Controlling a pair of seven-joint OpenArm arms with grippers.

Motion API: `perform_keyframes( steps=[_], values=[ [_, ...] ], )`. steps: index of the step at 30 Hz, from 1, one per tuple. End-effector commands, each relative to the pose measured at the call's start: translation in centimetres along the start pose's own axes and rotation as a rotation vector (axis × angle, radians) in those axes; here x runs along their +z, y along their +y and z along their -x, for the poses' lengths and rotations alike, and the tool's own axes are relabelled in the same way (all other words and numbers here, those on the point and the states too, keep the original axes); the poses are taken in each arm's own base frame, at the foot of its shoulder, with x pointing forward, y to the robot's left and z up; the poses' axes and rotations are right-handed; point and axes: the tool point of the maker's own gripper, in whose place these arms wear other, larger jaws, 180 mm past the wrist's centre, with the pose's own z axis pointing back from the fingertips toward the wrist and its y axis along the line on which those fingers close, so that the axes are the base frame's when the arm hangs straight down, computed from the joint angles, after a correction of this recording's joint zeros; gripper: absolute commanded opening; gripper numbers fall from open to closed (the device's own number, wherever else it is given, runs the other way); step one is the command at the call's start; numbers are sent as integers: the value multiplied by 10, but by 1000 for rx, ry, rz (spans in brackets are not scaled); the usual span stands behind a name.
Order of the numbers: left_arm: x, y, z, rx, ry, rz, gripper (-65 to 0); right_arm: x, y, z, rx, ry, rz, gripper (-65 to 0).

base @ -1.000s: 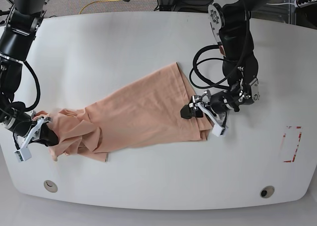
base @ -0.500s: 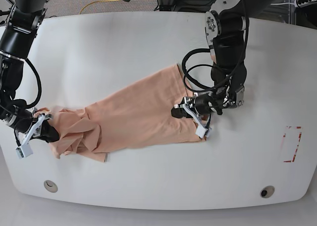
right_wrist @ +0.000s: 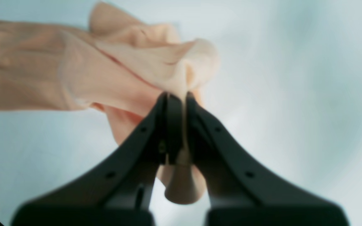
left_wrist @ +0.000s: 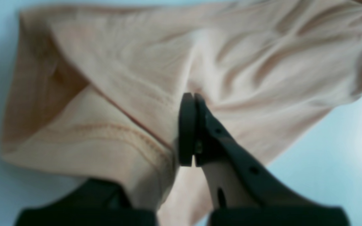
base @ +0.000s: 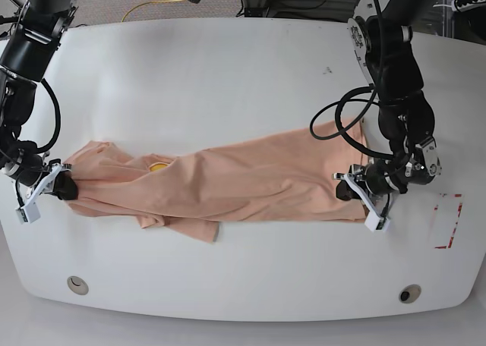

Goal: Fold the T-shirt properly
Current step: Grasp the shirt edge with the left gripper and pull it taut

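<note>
Left pincer (base: 351, 192) clamped on the hem end of the T-shirt (base: 228, 180); in the left wrist view, pads pressed together with peach cloth pinched between them. Right pincer (base: 64, 187) likewise closed on the opposite end, a thin layer of fabric squeezed between its pads in the right wrist view.

T-shirt held up at both ends across the middle of the white surface (base: 228, 80), drawn into a long band between the two pincers. Not flat: rumpled and doubled over along its length, one corner flopped toward the near edge, a bit of yellow patch (base: 157, 166) peeking out of a crease.

By the look of it, early in the job. Garment gripped at both ends and pulled long, but no neat fold made yet. Left to do, most likely: spreading it flat, squaring the sleeves, then the folds themselves.

Around it, little to hinder. A red-outlined rectangle (base: 446, 220) marked near the edge beyond the left pincer, well apart from the cloth. Two small round holes (base: 77, 284) along the near edge, clear of the shirt. Black cable (base: 334, 122) looping off the left arm, hanging close above the hem end; a possible snag if the cloth is lifted higher there.
</note>
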Motion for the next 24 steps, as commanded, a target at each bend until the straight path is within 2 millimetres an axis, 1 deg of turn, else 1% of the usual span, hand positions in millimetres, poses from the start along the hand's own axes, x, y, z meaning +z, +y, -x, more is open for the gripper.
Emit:
perform_keyframes(
  steps=[1, 4, 6, 9, 12, 14, 17, 18, 20, 23, 24],
  values=[
    [21, -1, -42, -59, -111, 11, -650, 12, -3, -28, 26, -82, 7, -650],
    [39, 6, -55, -89, -140, -4, -650, 7, 3, -29, 18, -92, -10, -650],
    [55, 8, -70, -125, -174, -17, -650, 8, 3, -31, 20, -96, -8, -650],
    [71, 9, -88, -163, -214, -35, -650, 9, 4, -48, 33, -131, -11, -650],
    [89, 5, -112, -214, -271, -53, -650, 13, 5, -66, 48, -168, -10, -650],
    [104, 4, -132, -255, -317, -78, -650, 18, 5, -87, 66, -208, -2, -650],
    [122, -2, -165, -301, -387, -99, -650, 28, 0, -116, 106, -243, 49, -650],
    [126, -3, -171, -309, -397, -101, -650, 29, -1, -122, 117, -248, 59, -650],
    [137, -7, -190, -330, -421, -111, -650, 33, 3, -144, 167, -266, 76, -650],
    [145, 2, -190, -343, -386, -144, -650, 37, 14, -170, 221, -290, 75, -650],
    [147, 3, -192, -340, -393, -147, -650, 43, 14, -181, 237, -305, 86, -650]
  ],
)
